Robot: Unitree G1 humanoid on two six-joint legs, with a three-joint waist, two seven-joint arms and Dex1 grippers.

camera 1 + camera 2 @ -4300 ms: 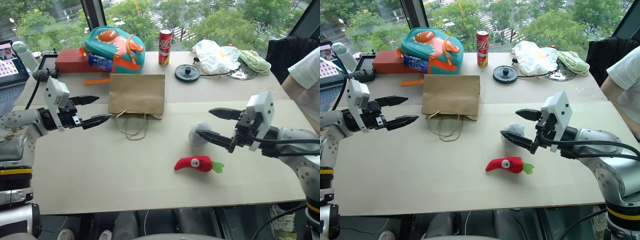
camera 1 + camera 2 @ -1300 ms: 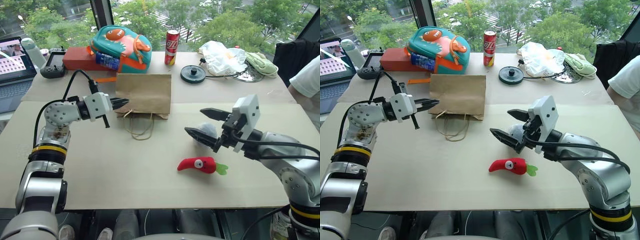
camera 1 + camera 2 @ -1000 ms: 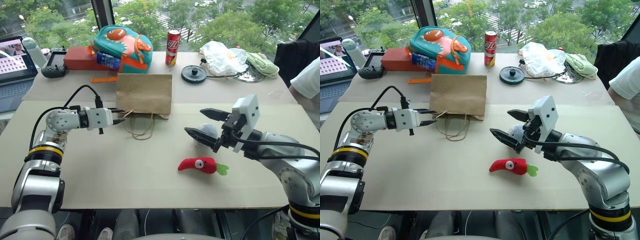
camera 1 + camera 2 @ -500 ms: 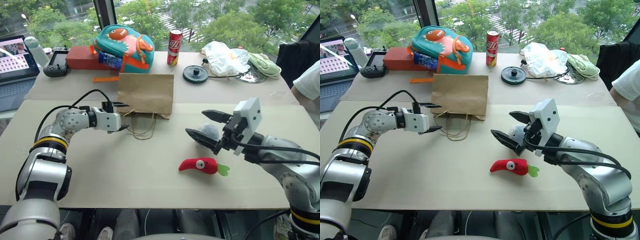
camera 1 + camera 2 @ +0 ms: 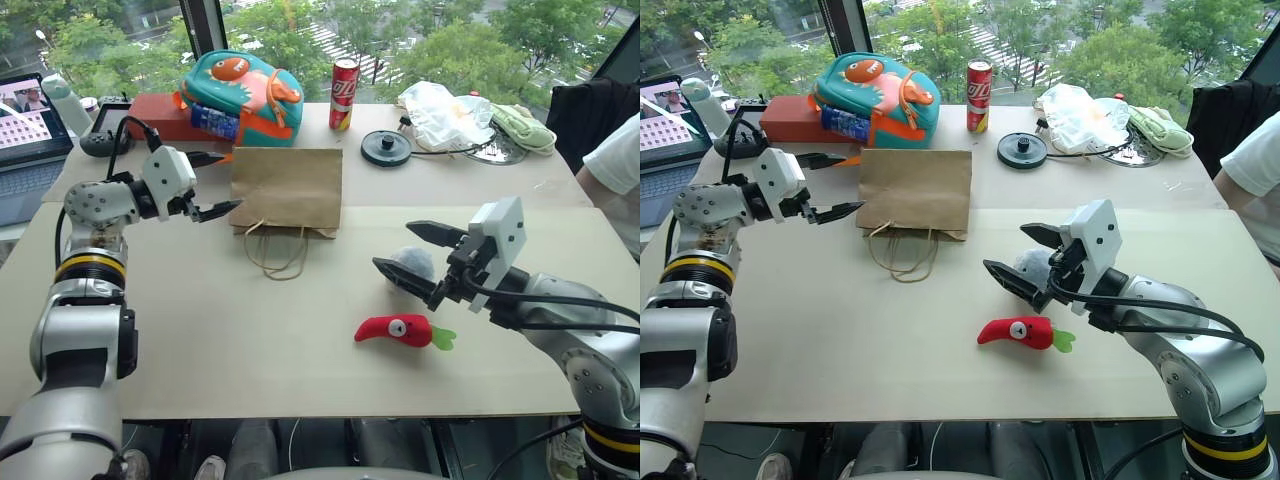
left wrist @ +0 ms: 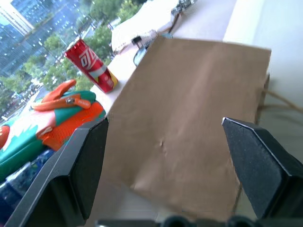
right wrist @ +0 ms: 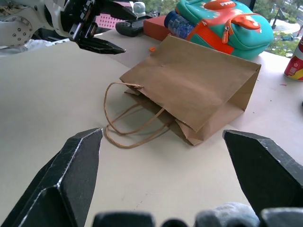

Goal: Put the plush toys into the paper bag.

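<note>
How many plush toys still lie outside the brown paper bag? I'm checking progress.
2: the red chili-pepper plush lies on the table near the front; the grey-white fluffy round plush sits below the right gripper's open fingers. None visibly inside the flat bag.

L arm: I see it raised and bent at the elbow | left gripper [image 5: 210, 185]: fingers spread wide, holding nothing | R arm: reaches forward, low | right gripper [image 5: 404, 253]: fingers wide apart, empty

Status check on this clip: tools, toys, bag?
Left tool open beside paper bag, empty. Right tool open above grey plush. Chili plush on table. Bag lying flat. Nothing in the way.
</note>
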